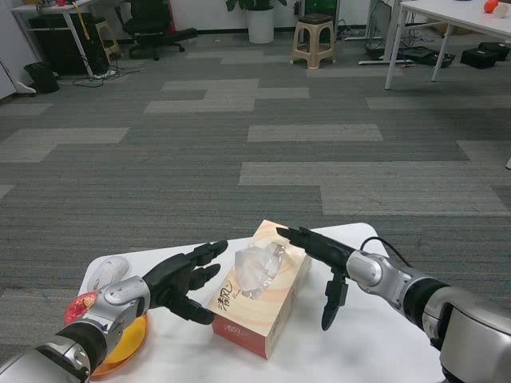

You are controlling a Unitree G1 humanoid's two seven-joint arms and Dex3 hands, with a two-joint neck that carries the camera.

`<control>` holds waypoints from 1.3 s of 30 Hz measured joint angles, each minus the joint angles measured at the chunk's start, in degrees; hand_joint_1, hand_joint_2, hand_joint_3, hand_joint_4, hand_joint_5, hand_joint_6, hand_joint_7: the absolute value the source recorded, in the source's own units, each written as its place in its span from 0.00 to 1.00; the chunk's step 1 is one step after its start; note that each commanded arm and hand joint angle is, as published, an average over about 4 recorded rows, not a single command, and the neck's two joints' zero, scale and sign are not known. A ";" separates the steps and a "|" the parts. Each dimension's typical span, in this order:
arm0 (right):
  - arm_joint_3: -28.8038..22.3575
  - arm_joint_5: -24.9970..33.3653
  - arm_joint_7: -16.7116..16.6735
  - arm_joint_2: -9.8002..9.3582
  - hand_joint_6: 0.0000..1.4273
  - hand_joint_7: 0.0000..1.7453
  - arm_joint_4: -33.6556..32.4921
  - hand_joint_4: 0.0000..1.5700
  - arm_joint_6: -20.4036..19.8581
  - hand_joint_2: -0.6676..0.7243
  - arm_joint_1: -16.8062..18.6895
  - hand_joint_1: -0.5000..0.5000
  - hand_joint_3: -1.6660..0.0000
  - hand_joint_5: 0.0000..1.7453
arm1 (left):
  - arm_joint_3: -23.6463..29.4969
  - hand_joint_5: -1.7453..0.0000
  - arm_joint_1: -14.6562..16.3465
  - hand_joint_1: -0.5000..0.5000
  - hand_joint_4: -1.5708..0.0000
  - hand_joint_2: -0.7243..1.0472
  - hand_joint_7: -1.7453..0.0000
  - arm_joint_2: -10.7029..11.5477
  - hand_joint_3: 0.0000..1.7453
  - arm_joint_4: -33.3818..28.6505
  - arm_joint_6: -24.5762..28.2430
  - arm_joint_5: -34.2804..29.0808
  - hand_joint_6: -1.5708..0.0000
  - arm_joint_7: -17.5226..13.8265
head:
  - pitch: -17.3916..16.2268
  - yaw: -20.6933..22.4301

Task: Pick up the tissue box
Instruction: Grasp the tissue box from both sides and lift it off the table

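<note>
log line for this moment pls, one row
stage: pre-grasp | tissue box: on table, not lifted | left hand: open, beside box | right hand: open, fingers over box's far edge

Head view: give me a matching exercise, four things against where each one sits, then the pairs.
Things:
1. tissue box
2. left hand
3. right hand
4. stool

Places:
A. far across the carpet
B. table middle, between the hands
C. beside the box's left side, fingers apart
D. over the box's right edge

Pairs: 1-B, 2-C, 3-D, 4-A
</note>
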 measured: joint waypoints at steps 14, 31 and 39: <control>-11.68 -0.29 0.30 0.47 0.00 0.00 2.90 0.00 -1.09 0.73 3.47 0.00 0.90 0.00 | 0.10 1.00 0.03 1.00 0.98 0.90 1.00 -0.01 0.03 -0.12 -0.02 -0.36 1.00 0.00 | 0.01 0.28; -9.24 1.83 -1.34 -0.15 0.00 0.00 2.75 0.00 -3.15 0.73 4.50 0.04 0.90 0.00 | 0.08 1.00 0.02 1.00 0.98 0.90 1.00 -0.07 0.00 -0.27 -0.02 -1.27 1.00 0.01 | -0.05 -0.10; -3.55 2.01 -2.82 -0.55 0.00 0.00 2.64 0.00 -3.14 0.80 2.80 0.04 0.92 0.00 | 0.08 1.00 0.03 1.00 0.98 0.90 1.00 -0.08 0.04 -0.28 -0.04 -1.36 1.00 0.01 | -0.04 -0.08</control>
